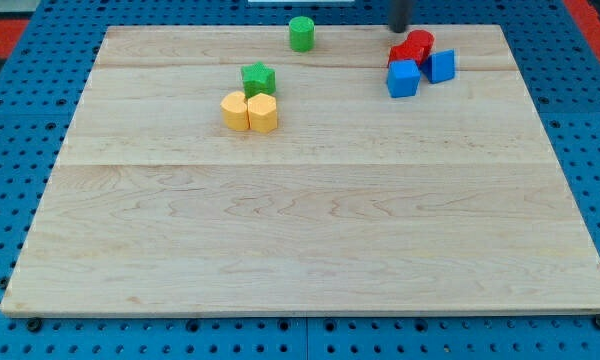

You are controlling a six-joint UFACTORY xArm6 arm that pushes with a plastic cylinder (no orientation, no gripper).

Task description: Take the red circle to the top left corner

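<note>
A red block cluster sits near the view's top right: a red round block (418, 43) with another red block (401, 52) against its left side. Their shapes are hard to tell apart. My tip (400, 29) is a dark rod coming in from the view's top, its end just above and left of the red blocks, close to them or touching. A blue block (402, 78) lies right below the red ones and a second blue block (441, 66) lies to their right.
A green cylinder (301, 33) stands near the top edge, left of my tip. A green star (258, 78) sits above two yellow blocks (236, 110) (263, 112) left of centre. The wooden board (310, 220) lies on a blue pegboard.
</note>
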